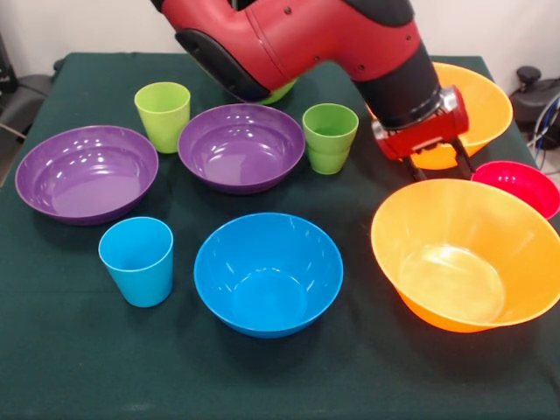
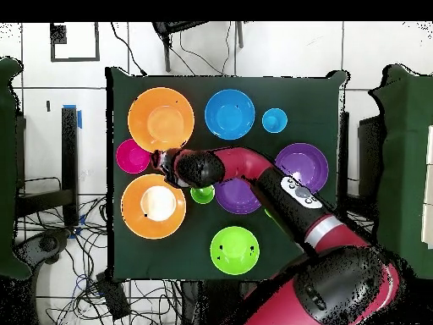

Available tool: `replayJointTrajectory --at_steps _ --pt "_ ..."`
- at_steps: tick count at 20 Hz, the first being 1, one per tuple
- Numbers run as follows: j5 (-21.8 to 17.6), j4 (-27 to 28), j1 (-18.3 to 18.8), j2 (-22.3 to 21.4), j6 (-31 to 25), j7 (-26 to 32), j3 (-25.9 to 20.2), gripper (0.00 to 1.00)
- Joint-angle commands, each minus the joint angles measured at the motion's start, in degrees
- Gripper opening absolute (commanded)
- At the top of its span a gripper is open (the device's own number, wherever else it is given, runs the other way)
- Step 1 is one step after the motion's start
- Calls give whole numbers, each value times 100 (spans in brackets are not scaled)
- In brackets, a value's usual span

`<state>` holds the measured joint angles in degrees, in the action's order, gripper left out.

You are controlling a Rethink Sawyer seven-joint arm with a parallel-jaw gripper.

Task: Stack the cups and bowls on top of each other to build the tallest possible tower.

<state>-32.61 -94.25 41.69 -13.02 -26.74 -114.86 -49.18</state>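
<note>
the tool (image 1: 437, 166) hangs between two orange bowls (image 1: 468, 262), by the red bowl (image 1: 518, 185); its grip i cannot tell; unstacked on the desk (image 1: 70, 350): seven bowls, three cups (image 1: 138, 261).

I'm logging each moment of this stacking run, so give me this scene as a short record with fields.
gripper: low, between the two orange bowls and beside the red bowl
near orange bowl: empty, standing alone
far orange bowl: behind the gripper
purple bowls: two, and, separate
blue bowl: empty
cups: sky blue, yellow-green, ridged green, all upright
tower: none started
</note>
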Motion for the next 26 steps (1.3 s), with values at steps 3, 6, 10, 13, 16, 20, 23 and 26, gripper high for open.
replayJointTrajectory --at_steps 3,6,10,13,16,20,23,26 --pt "-117 1132 -385 31 -1131 1330 127 100" --pt "-147 1070 -343 -28 -1142 1310 75 100" --pt "-166 1074 -327 -45 -1139 1239 31 100" --pt "-192 959 -329 -137 -1069 1095 71 100" --pt "-245 709 -304 -283 -916 918 115 100" --pt "-310 96 -259 -705 -638 502 190 100" --pt "-358 -486 -217 -1089 -411 188 238 100" --pt "-405 -981 -165 -1379 -174 -4 258 100"
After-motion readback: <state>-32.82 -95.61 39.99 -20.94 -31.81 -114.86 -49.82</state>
